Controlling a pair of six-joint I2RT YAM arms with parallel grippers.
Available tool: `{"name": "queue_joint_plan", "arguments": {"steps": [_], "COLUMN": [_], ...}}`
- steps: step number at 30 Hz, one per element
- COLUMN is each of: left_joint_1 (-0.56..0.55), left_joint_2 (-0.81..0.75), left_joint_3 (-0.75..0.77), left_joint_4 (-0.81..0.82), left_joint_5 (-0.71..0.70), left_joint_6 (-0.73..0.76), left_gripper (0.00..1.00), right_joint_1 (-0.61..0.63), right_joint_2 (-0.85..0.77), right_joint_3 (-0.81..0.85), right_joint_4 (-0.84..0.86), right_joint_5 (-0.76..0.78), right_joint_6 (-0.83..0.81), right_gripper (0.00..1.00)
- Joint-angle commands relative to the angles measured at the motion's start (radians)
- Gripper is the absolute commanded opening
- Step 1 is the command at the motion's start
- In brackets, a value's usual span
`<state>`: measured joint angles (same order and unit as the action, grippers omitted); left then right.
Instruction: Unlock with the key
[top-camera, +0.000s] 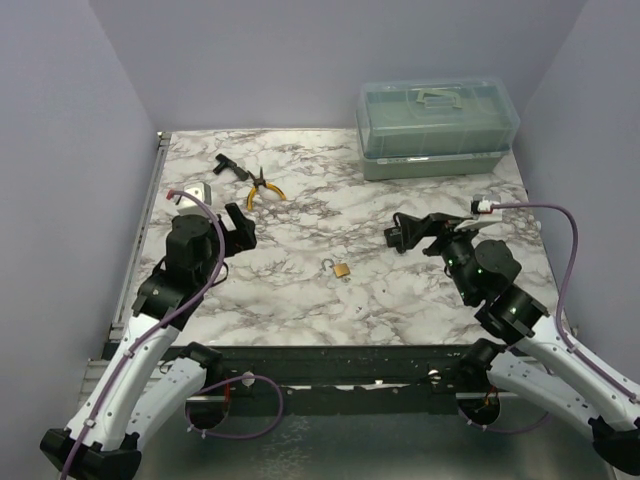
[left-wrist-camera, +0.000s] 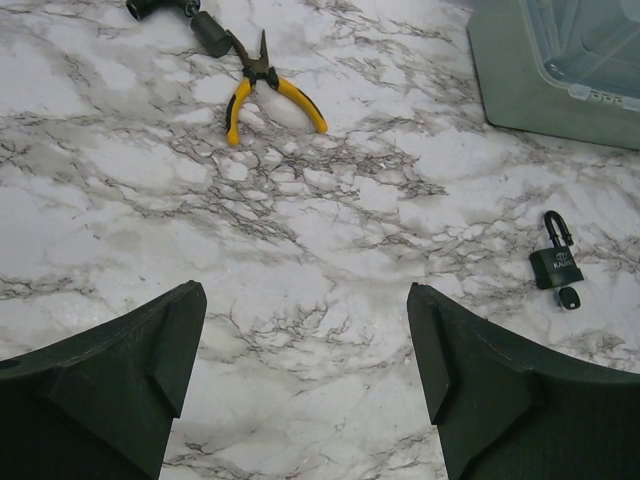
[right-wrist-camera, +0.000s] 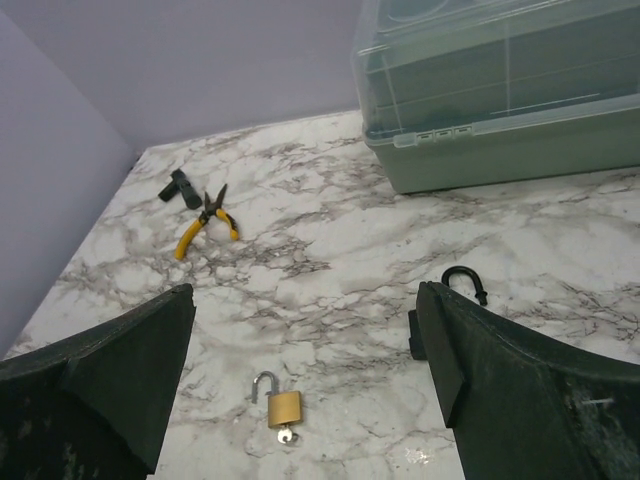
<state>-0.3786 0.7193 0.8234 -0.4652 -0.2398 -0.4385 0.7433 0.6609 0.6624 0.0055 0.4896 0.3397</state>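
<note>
Lavender walls enclose a white marble table (top-camera: 300, 300) veined with grey.

Top view: a small brass padlock (top-camera: 341, 270) lies near the table's middle. To the left of it, the left gripper (top-camera: 241, 227) hovers with its fingers spread wide, holding nothing. To the right of the padlock, the right gripper (top-camera: 402, 231) is also spread and empty. Yellow-handled pliers (top-camera: 262, 188) lie beyond the padlock to its left. A clear-lidded green toolbox (top-camera: 437, 130) stands beyond it to its right.

Left wrist view: the parted fingers frame bare marble. The pliers lie far ahead and a black padlock (left-wrist-camera: 556, 265) lies to the right.

Right wrist view: the brass padlock lies flat between the parted fingers, shackle pointing away. The key (right-wrist-camera: 287, 436), tiny and silver-grey, touches the padlock's near end; whether it sits in the keyhole cannot be told. The black padlock's shackle shows beyond the brass padlock, to its right.
</note>
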Motion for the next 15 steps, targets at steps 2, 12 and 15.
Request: {"name": "queue_joint_plan", "arguments": {"steps": [2, 12, 15], "left_joint_1": [0.006, 0.006, 0.006], "left_joint_2": [-0.044, -0.025, -0.02], "left_joint_3": [-0.016, -0.026, -0.029], "left_joint_4": [0.044, 0.055, 0.064], "left_joint_5": [-0.048, -0.033, -0.027], "left_joint_6": [0.026, 0.012, 0.014], "left_gripper": [0.89, 0.89, 0.88], "right_joint_1": [-0.001, 0.0, 0.0], "right_joint_2": [0.0, 0.055, 0.066], "right_joint_3": [-0.018, 0.016, 0.026], "right_joint_4": [0.033, 0.06, 0.052], "right_joint_5": [0.026, -0.038, -0.045], "right_joint_6": [-0.004, -0.028, -0.013], "right_gripper": [1.0, 1.0, 1.0]}}
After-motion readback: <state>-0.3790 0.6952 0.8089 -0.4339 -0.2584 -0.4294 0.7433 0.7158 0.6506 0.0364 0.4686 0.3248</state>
